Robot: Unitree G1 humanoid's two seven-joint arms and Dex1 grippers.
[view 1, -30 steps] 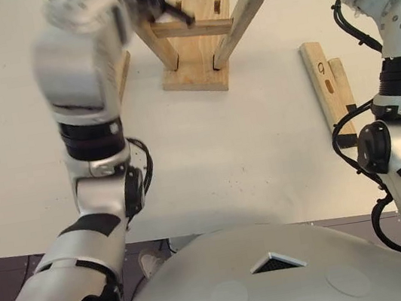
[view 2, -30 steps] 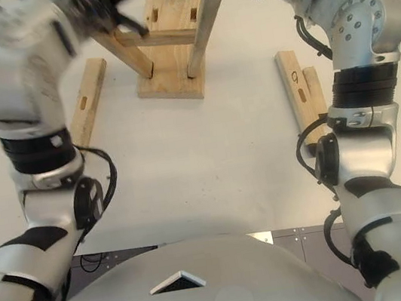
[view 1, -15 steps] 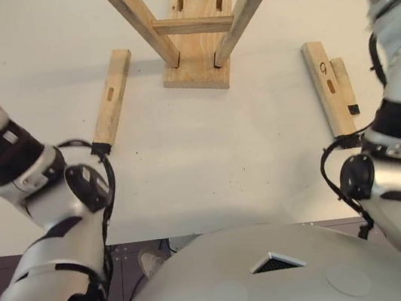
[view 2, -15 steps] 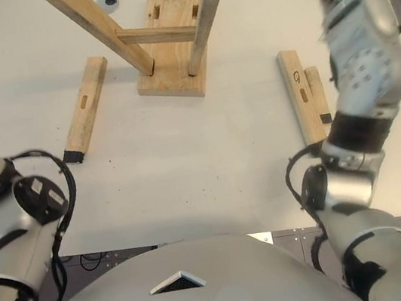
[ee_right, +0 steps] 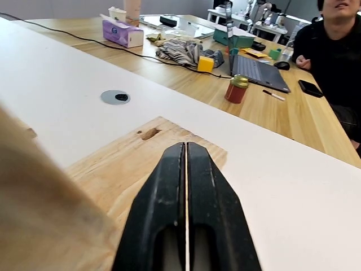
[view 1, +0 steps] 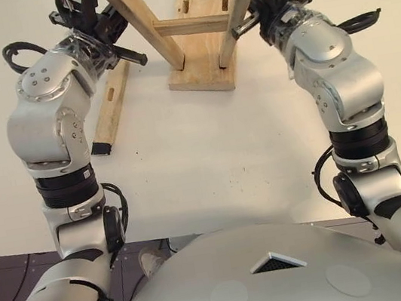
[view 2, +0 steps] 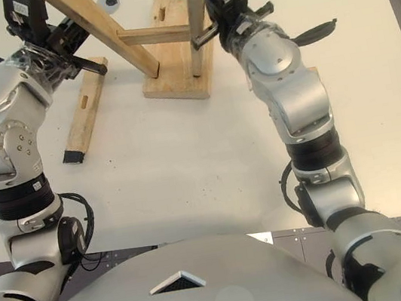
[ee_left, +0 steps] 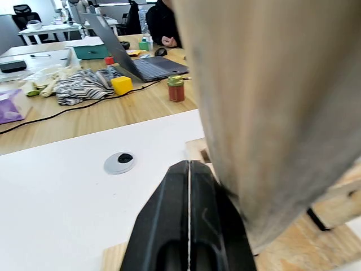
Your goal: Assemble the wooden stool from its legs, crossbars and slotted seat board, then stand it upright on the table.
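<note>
the pale oblong slotted seat board [view 1: 207, 73] lies flat on the white table [view 1: 209, 157], two pale square-section wooden legs [view 1: 142, 22] standing in its slots and leaning outward, joined by a short wooden crossbar [view 1: 192, 23]. a third loose wooden leg [view 1: 111, 103] lies on the table to the left. the left gripper [view 1: 136, 57] sits just beside the left standing leg, the right gripper [view 1: 237, 31] just beside the right one; each has its black fingers pressed together with nothing between them. the timber appears stiff and light, with joints likely only push-fitted. hold is best taken across a leg's flat faces near the crossbar; lifting by one leg may pull it from its slot
</note>
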